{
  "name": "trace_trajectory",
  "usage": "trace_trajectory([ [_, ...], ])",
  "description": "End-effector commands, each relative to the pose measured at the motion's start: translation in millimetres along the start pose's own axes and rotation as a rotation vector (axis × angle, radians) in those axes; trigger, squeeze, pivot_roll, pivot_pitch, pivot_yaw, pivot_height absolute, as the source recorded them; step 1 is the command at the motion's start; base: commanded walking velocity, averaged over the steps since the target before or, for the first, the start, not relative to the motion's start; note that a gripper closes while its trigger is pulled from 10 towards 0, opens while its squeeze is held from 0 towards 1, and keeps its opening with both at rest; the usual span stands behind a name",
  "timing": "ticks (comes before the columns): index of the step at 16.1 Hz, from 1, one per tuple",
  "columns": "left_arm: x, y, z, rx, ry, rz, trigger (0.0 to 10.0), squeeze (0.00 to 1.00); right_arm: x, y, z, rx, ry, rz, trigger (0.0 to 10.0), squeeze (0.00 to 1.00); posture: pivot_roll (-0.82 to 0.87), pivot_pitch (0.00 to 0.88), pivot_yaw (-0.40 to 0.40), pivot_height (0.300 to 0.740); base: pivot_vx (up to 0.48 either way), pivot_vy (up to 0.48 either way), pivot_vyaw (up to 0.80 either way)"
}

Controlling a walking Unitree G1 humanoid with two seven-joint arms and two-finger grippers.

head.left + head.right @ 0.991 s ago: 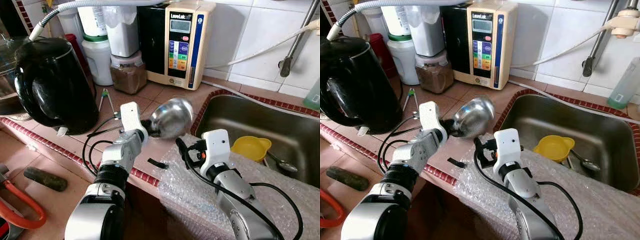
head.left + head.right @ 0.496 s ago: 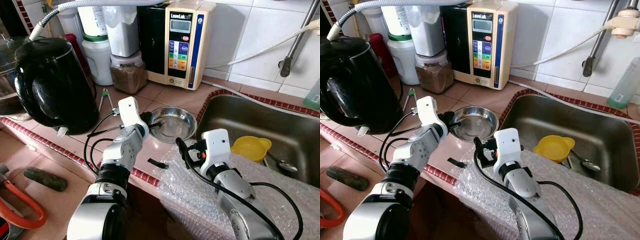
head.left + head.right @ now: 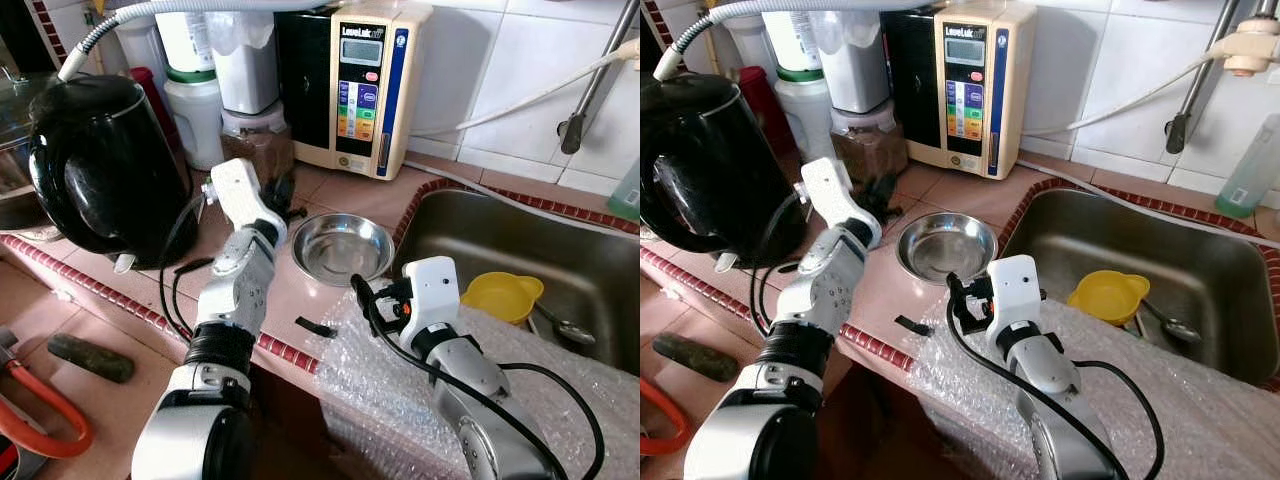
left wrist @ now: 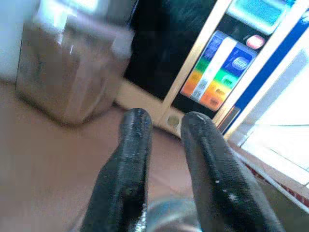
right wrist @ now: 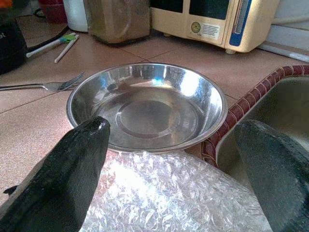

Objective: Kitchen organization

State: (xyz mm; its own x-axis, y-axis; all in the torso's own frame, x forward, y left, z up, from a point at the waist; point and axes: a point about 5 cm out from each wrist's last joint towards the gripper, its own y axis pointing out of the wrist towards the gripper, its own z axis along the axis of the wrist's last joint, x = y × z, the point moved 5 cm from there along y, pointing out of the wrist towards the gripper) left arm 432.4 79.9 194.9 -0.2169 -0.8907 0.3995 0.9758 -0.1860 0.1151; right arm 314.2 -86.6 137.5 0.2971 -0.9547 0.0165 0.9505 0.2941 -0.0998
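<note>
A shiny steel bowl (image 3: 342, 246) sits upright on the tiled counter between the sink and the black kettle. My left gripper (image 3: 280, 195) hangs above the counter just behind and left of the bowl, by the brown jar; in the left wrist view its fingers (image 4: 135, 145) stand a narrow gap apart with nothing between them. My right gripper (image 3: 365, 295) hovers just above the bubble wrap at the bowl's near side, open wide. In the right wrist view the bowl (image 5: 147, 104) lies just beyond its two fingertips (image 5: 91, 140).
A black kettle (image 3: 105, 170) stands at the left, with a water machine (image 3: 360, 85) and a jar of brown powder (image 3: 258, 145) at the back. The sink (image 3: 520, 230) on the right holds a yellow cup (image 3: 503, 295) and a spoon (image 3: 565, 328). Bubble wrap (image 3: 400, 390) covers the counter's front edge. A fork (image 5: 43, 86) lies left of the bowl.
The bowl went from tilted up in my left gripper to flat on the counter. The left gripper let go and rose back towards the jar. The right arm stayed put.
</note>
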Motion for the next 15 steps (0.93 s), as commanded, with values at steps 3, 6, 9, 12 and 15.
trace_trajectory([
  [3, 12.0, -8.2, 9, 0.096, 0.178, -0.096, 10.0, 1.0, 2.2, 0.8, 2, 0.011, -0.002, -0.012, 10.0, 1.0, 0.02, 0.0, 0.063, 0.74, 0.0, 0.0, 0.0],
  [6, 12.6, -14.6, 10, 0.144, 0.297, -0.126, 10.0, 1.0, 3.1, 0.8, 2, 0.011, -0.009, -0.01, 10.0, 1.0, 0.02, 0.0, 0.059, 0.74, 0.0, 0.0, 0.0],
  [9, 4.1, -20.2, 7, 0.162, 0.412, -0.116, 10.0, 1.0, 3.4, 0.7, 2, 0.01, -0.012, -0.009, 10.0, 1.0, 0.03, 0.0, 0.06, 0.74, 0.0, 0.0, 0.0],
  [12, -7.0, -22.5, -28, -0.036, 0.374, -0.101, 10.0, 1.0, 2.2, 0.4, 2, 0.01, -0.011, -0.004, 10.0, 1.0, 0.03, 0.0, 0.061, 0.74, 0.0, 0.0, 0.0],
  [15, -22.1, -29.4, -65, -0.257, 0.298, -0.046, 10.0, 1.0, 2.4, -0.5, 1, 0.007, -0.012, -0.001, 10.0, 1.0, 0.02, 0.0, 0.059, 0.74, 0.0, 0.0, 0.0],
])
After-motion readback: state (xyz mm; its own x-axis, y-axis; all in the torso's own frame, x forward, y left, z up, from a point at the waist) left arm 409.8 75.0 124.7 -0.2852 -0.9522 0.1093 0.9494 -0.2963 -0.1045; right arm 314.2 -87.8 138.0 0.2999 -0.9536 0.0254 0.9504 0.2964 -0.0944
